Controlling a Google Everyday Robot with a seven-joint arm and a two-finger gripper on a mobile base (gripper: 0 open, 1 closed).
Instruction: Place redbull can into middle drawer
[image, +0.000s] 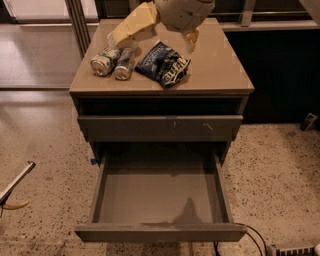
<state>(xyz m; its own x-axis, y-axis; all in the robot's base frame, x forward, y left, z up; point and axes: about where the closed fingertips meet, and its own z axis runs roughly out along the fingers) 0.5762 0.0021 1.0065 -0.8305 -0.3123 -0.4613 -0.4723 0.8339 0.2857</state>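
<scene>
The redbull can (123, 63) is slim and silver-grey. It lies on its side on the cabinet top (220, 70), beside a fatter green-and-white can (103, 61). My gripper (161, 33) hangs above the back of the cabinet top, empty and open. One yellowish finger (132, 28) reaches out above and behind the cans, and the other (191, 39) points down right of the chip bag. The middle drawer (160, 197) is pulled out fully below, and its flat bottom is bare.
A dark blue chip bag (164, 63) lies right of the cans. A closed drawer front with pale scratches (160, 127) sits above the open drawer. A metal pole (79, 25) stands at the back left. Cables (252, 239) lie on the speckled floor at the front right.
</scene>
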